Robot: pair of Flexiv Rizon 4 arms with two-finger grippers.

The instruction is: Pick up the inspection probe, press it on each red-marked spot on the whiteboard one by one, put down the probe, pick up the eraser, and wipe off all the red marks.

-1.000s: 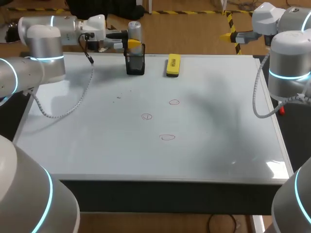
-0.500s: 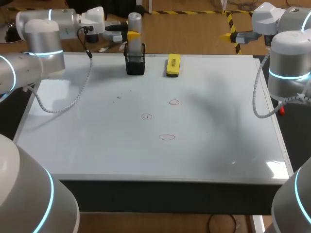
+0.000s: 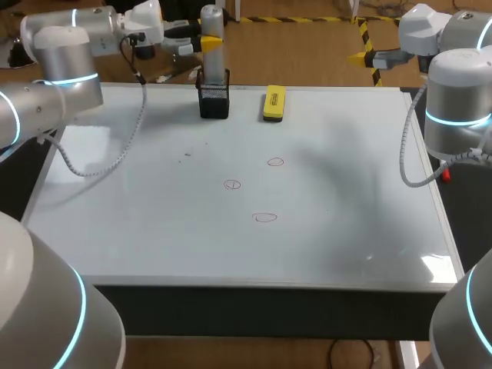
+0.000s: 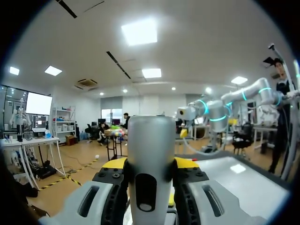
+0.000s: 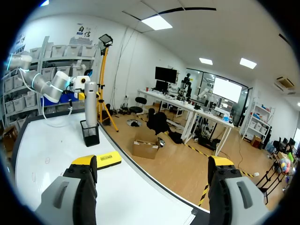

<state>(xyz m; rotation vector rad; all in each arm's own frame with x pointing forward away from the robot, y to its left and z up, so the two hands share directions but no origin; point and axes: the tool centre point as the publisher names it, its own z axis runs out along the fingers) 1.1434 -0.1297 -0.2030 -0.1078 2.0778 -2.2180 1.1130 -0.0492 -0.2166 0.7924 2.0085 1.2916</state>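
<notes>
The grey cylindrical inspection probe [image 3: 212,38] stands upright over the black mesh holder [image 3: 214,101] at the whiteboard's [image 3: 346,223] far edge. Its lower end is at the holder's mouth. My left gripper [image 3: 201,42] is shut on the probe's upper part. In the left wrist view the probe [image 4: 151,154] sits between the yellow-tipped fingers [image 4: 115,163]. The yellow eraser [image 3: 274,104] lies to the right of the holder. Three red marks [image 3: 276,162] [image 3: 232,184] [image 3: 265,217] sit mid-board. My right gripper [image 5: 153,161] is open and empty, off the board's far right corner [image 3: 360,57].
From the right wrist view the probe [image 5: 90,101], holder [image 5: 90,134] and eraser [image 5: 107,160] line up along the board's edge, with my left arm [image 5: 44,83] behind them. A grey cable [image 3: 115,157] hangs from the left arm over the board's left side.
My left gripper has risen with the probe, drawing it upward out of the holder. The right arm has not moved.
</notes>
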